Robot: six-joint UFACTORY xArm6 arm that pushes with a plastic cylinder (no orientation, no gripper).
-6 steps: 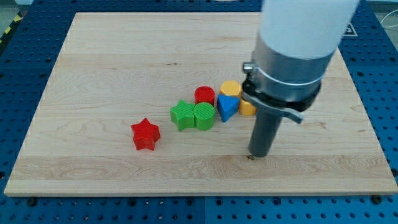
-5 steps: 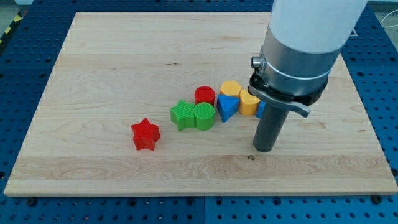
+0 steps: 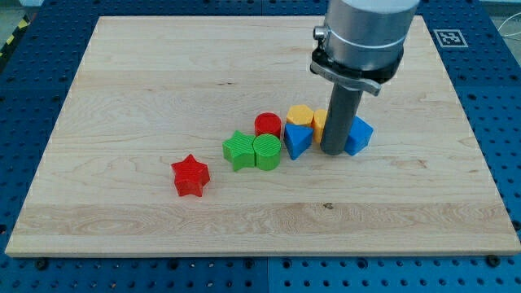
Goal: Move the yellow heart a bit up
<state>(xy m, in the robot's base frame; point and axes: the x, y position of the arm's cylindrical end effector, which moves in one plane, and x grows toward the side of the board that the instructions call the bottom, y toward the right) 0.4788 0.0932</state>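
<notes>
Yellow heart (image 3: 320, 122) sits mostly hidden just behind the rod, between the blue triangle (image 3: 297, 140) and blue cube (image 3: 358, 134); no jaws fitted; tip (image 3: 332, 151) should press squarely up the view, sparing both neighbours.

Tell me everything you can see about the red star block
The red star is a small, chunky five-pointed block with a ribbed top face, looking like printed plastic. It lies flat on the wooden board, alone at the view's lower left of the cluster, touching nothing. My tip is far off to the view's right.
</notes>
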